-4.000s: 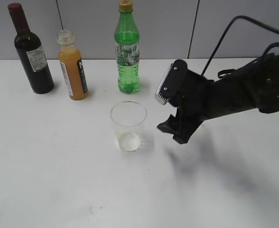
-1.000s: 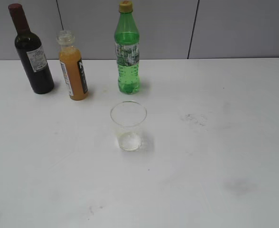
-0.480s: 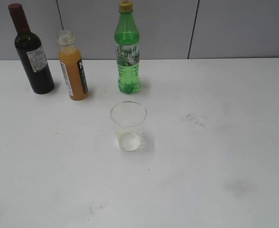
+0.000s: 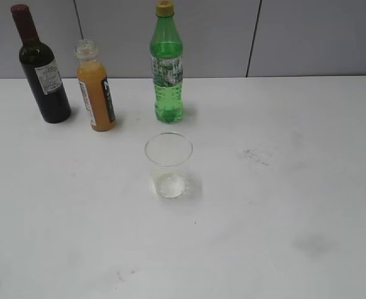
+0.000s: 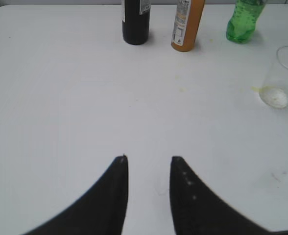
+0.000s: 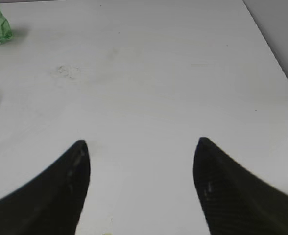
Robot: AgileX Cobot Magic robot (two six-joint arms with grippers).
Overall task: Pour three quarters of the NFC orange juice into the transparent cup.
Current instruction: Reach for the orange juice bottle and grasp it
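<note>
Exterior view: NFC orange juice upright behind transparent cup; both hands spread, empty.

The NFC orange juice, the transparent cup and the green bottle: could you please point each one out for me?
NFC orange juice [image 4: 96, 93]: exterior view, on the orange body beside the black label.
Transparent cup [image 4: 168, 163]: exterior view, on the clear side wall.
Green bottle [image 4: 167, 71]: exterior view, on the label band.

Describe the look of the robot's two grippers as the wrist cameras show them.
The left gripper has two matte black fingers, broad at the base and curving to narrow tips, with tiny pale specks along the inner edges. The right gripper shows the same black, horn-shaped fingers. No cables or markings are visible.
</note>
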